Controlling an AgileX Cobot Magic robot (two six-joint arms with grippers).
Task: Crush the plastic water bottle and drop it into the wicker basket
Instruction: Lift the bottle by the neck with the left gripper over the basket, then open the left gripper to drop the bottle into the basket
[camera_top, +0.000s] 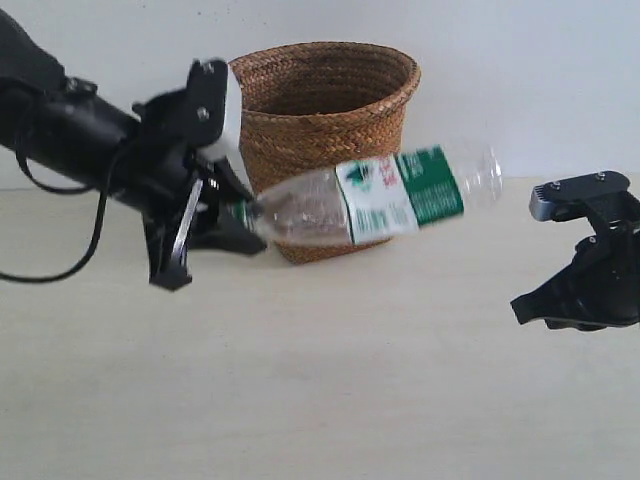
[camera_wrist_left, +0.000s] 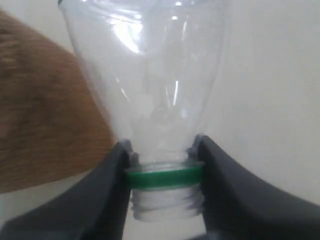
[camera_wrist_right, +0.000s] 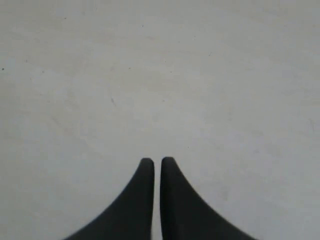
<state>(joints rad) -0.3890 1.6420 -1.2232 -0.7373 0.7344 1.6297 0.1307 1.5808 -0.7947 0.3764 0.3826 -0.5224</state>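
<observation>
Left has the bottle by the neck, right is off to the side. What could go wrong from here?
1. The left gripper pinches only the neck at the green ring, with the plastic water bottle sticking out sideways; a push may twist it loose.
2. The bottle hangs in front of the wicker basket, below its rim; a careless lift could tip the basket.
3. The right gripper is shut; pressing with closed tips might glance off.

Exterior camera: raised well above the tabletop, looking down at an angle across the table (camera_top: 330, 400) to a white wall (camera_top: 520, 60). The wicker basket (camera_top: 325, 110) sits mid-distance and the arms enter from either side. Left wrist camera: sights along the left gripper (camera_wrist_left: 162, 150), very close on the plastic water bottle (camera_wrist_left: 150, 75) neck. It shares the bottle and the blurred basket with the exterior. Right wrist camera: looks down past the right gripper (camera_wrist_right: 156, 162), close on table surface only.
</observation>
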